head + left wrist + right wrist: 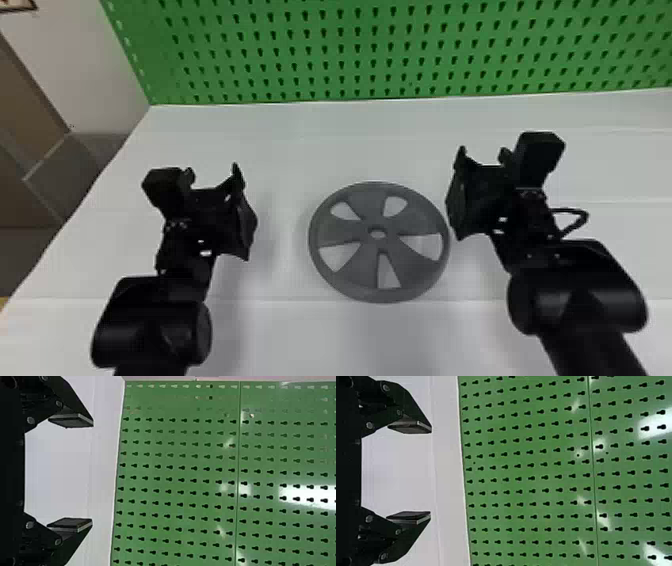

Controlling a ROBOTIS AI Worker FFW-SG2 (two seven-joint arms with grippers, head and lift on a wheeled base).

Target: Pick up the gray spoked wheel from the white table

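"Where's the gray spoked wheel (pixel 362 267)?"

"Flat on the white table (pixel 280 150), between the two grippers. It has five openings around its middle and a small round hole at the center."

"And what lies around the wheel?"

"The left gripper (pixel 212 171) is to the left of it, with a strip of bare tabletop between them. The right gripper (pixel 483 151) is to the right of it, and nearer: in the head view its body comes right up beside the wheel's rim. I can't tell if they touch."

"How do the jaws stand?"

"Wide apart on both. In the left wrist view, the left gripper (pixel 93 473) has its two flat fingers facing each other across a broad gap, and in the right wrist view the right gripper (pixel 431 473) is spread much the same way."

"Anything past the wheel?"

"A green pegboard (pixel 380 60) beyond it, running along the far edge of the table, and a pale wall (pixel 75 60) far off to its left"
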